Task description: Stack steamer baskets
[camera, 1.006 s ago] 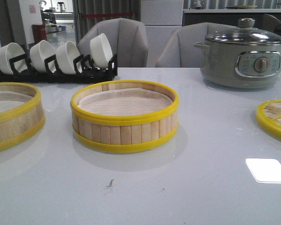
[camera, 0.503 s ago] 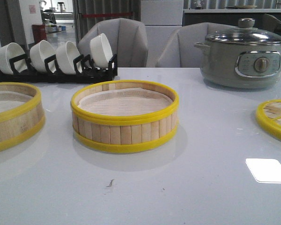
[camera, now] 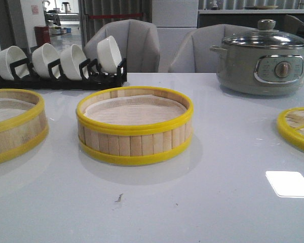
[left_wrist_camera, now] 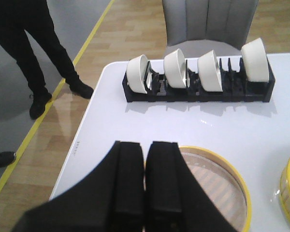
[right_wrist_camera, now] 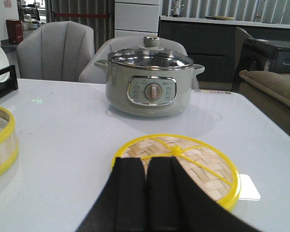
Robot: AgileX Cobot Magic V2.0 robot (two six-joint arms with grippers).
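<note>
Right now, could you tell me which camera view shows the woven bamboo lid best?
The right wrist view: the woven lid lies almost whole on the table in front of the electric pot, only its near edge hidden behind the right gripper. The front view catches just a sliver at its right edge. The left wrist view does not show it.

Desk [camera: 202, 202]: white, glossy.
Left edge: steamer basket [camera: 12, 126].
Centre: second steamer basket [camera: 135, 126].
Right edge: woven lid [camera: 299, 126].
Far side: bowl rack [camera: 58, 76], electric pot [camera: 263, 63].
</note>
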